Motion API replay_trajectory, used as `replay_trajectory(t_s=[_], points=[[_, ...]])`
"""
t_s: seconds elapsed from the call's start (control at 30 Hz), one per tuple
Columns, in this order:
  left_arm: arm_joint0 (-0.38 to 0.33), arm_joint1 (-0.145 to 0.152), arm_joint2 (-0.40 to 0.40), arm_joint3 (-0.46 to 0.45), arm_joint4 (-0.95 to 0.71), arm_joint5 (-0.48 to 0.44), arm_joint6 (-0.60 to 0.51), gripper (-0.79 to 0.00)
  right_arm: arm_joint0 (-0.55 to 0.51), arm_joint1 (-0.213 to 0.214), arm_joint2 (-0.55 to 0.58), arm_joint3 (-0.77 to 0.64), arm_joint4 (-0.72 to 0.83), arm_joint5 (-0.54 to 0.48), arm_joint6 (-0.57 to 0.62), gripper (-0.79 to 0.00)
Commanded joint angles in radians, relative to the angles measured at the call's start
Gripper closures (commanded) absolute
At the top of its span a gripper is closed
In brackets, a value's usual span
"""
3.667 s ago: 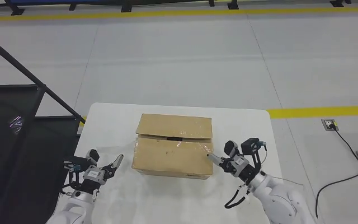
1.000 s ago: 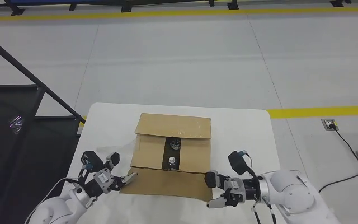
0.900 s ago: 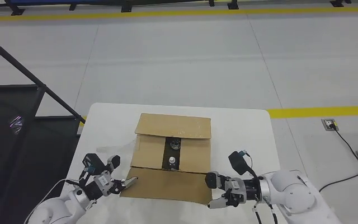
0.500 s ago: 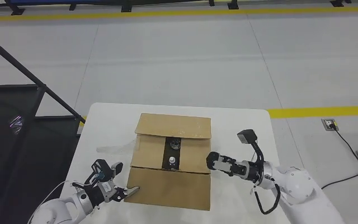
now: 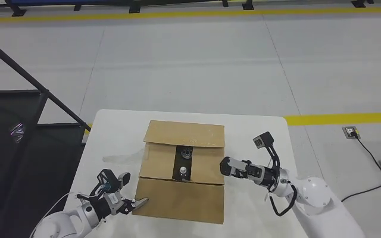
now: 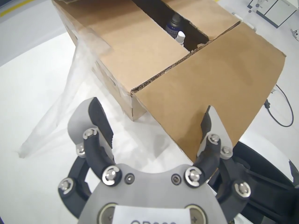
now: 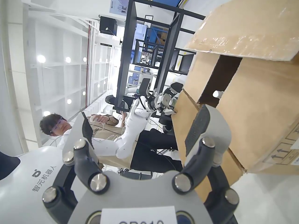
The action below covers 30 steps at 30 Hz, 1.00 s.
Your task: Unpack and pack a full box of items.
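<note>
Claws first: left claw (image 6: 153, 113), spread wide, with the low corner of the near flap (image 6: 210, 78) lying between its fingers (image 6: 100, 122); you cannot tell whether either pad touches the card. The right claw (image 7: 143, 117), likewise spread, sits at the right side of the box (image 5: 184, 160), one finger (image 7: 203, 129) just beside the wall, contact uncertain.

The box stands mid-table (image 5: 119, 128). Its near flap is folded outward and its far flap (image 5: 186, 134) still leans over the far part of the top. Two inner flaps (image 6: 130, 40) lie down across the top, with a slot between them. Through the slot you see a dark bottle (image 6: 174, 24) and a white cap (image 6: 180, 36), both inside. Loose clear tape (image 6: 58, 108) trails from the left wall to the table.

Judged stage: opening, with the inner flaps not yet raised and nothing unpacked.

Hazards:
- If you close the left claw here, it pinches the near flap, and any pull may drag or tip the box.
- If the right finger pushes the wall instead of hooking an inner flap's edge, the box slides toward the left claw.
- The tape may cling to a finger and tug the box.
- Reaching through the narrow slot risks toppling the bottles.
</note>
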Motion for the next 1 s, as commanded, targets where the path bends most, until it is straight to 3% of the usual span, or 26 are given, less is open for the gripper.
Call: replay_trajectory(t_s=[0.0, 0.33, 0.97], points=[[-0.005, 0.000, 0.011, 0.005, 0.010, 0.017, -0.001, -0.785, 0.024, -0.006, -0.018, 0.033, 0.010, 0.044, -0.030, -0.785], [-0.019, 0.004, 0.052, 0.027, 0.059, 0.062, 0.016, -0.785, 0.207, -0.065, -0.173, 0.249, 0.044, 0.119, -0.116, -0.785], [-0.012, 0.017, 0.075, 0.038, 0.060, 0.058, 0.036, -0.785, 0.427, -0.164, -0.267, 0.460, 0.060, -0.028, -0.389, -0.785]])
